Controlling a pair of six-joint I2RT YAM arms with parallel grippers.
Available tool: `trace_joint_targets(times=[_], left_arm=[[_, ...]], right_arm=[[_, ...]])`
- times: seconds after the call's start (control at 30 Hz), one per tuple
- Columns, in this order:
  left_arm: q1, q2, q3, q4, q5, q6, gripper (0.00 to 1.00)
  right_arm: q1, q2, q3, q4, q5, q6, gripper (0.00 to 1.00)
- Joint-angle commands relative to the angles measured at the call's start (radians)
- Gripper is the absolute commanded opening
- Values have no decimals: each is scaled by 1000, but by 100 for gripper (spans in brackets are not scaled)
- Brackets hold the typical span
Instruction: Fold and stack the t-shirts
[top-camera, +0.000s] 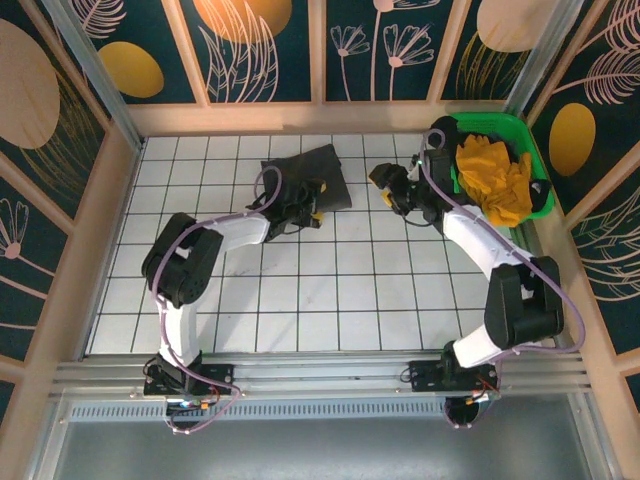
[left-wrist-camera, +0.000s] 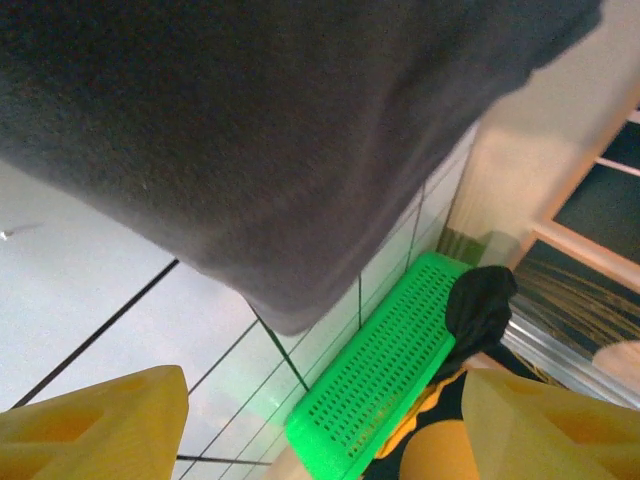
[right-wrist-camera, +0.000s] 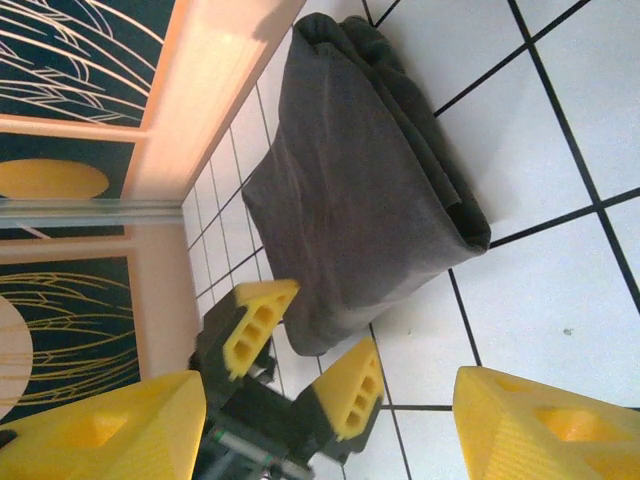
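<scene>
The dark charcoal-grey cloth t-shirt (right-wrist-camera: 360, 200) lies folded on the white tiled table (top-camera: 300, 300), just ahead of your left gripper (left-wrist-camera: 325, 390) and opposite your right gripper (right-wrist-camera: 328, 400), both spread wide and empty, likely as the stack's base.

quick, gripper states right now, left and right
left gripper: open, holding nothing, at the edge of the dark t-shirt
right gripper: open, holding nothing

You have a white tiled table (top-camera: 300, 300) bearing a folded grey t-shirt (top-camera: 325, 172) and, far right, a green bin (top-camera: 505, 122).
</scene>
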Motion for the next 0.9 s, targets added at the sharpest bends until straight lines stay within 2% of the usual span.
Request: trace_joint_targets(times=[0.0, 0.2, 0.27, 0.33, 0.5, 0.67, 0.87], left_arm=[[-9, 41, 66, -55, -6, -71, 73], [-9, 150, 176, -89, 11, -80, 71], [-6, 173, 184, -87, 1, -101, 65], [4, 197, 196, -93, -4, -102, 56], [50, 233, 246, -207, -2, -26, 23], [150, 194, 205, -282, -33, 99, 0], [334, 114, 56, -267, -19, 278, 0]], right_arm=[[-12, -57, -11, 8, 7, 0, 67], [-17, -63, -28, -5, 9, 8, 67], [-20, -61, -26, -15, 10, 7, 66], [-23, -61, -21, -23, 10, 7, 66], [-32, -61, -1, -52, 16, 3, 65], [-33, -67, 18, -72, 19, -3, 64], [-37, -83, 20, -89, 15, -4, 63]])
